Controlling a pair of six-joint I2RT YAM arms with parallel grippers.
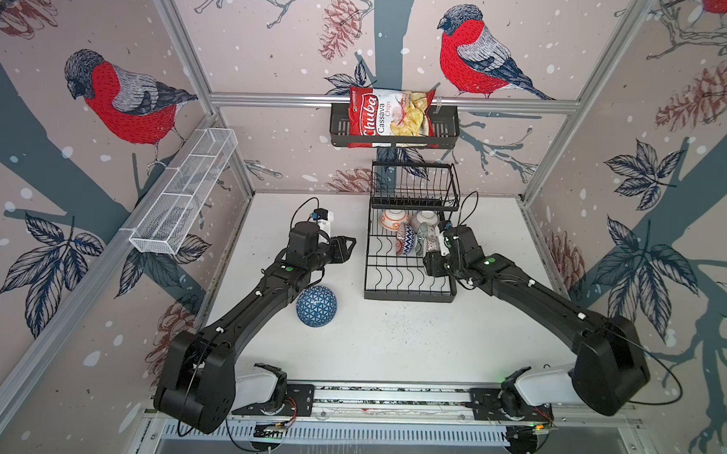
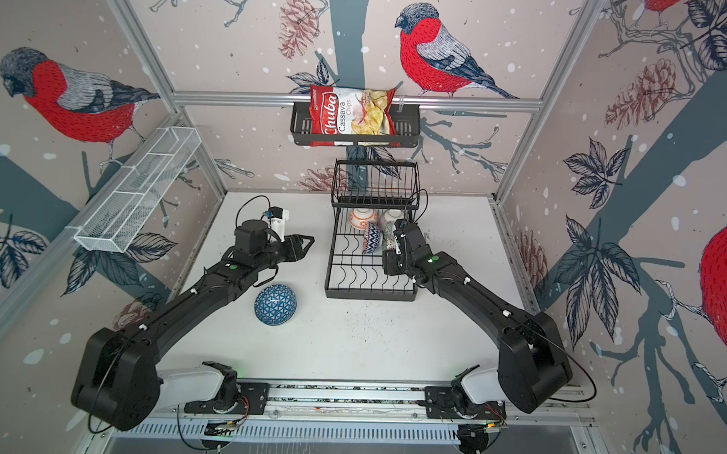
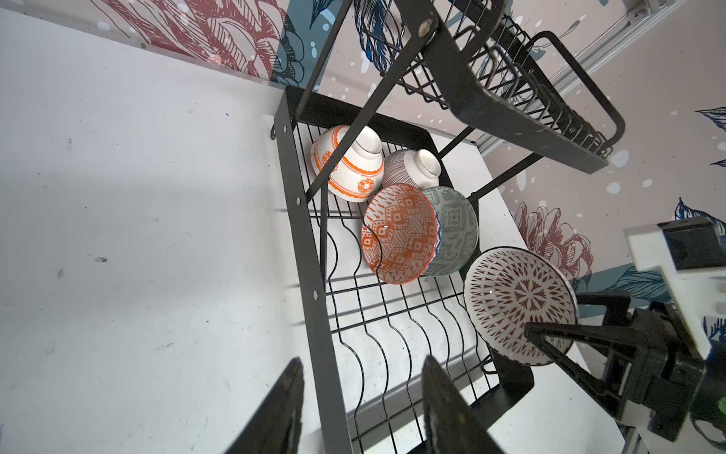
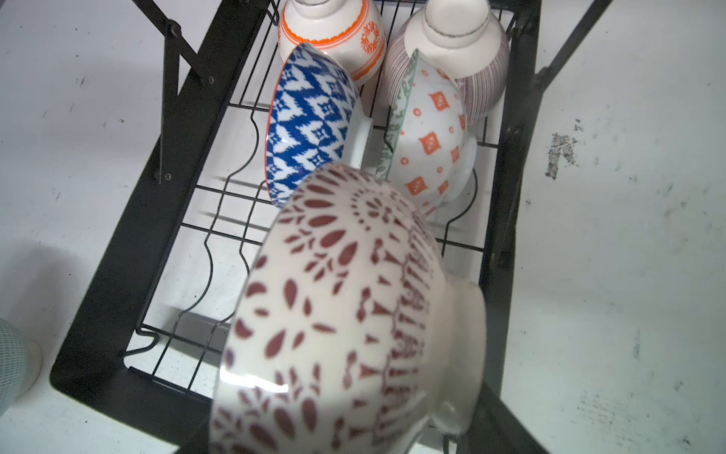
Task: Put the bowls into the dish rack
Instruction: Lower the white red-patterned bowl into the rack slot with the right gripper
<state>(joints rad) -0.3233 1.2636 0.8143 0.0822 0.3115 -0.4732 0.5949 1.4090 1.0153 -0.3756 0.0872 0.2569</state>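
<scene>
The black dish rack [image 1: 409, 297] stands at the back right of the table. Several bowls sit at the back of its lower tier: an orange-banded one [image 3: 349, 165], a pink-lined one [image 3: 412, 169], a blue-and-white one [image 4: 310, 122] and a grey-green one [image 3: 455, 232]. My right gripper [image 1: 435, 249] is shut on a white bowl with dark red marks [image 4: 345, 314], held on edge over the rack's right side. A blue-triangle bowl [image 1: 316, 306] stands upright on the table beside my left arm. My left gripper [image 3: 361, 365] is open and holds nothing, just left of the rack.
The rack's upper basket tier [image 1: 415, 186] overhangs the back bowls. A black slotted shelf [image 1: 444, 131] on the back wall holds a chips bag [image 1: 392, 119]. A white mesh basket [image 1: 184, 192] hangs on the left wall.
</scene>
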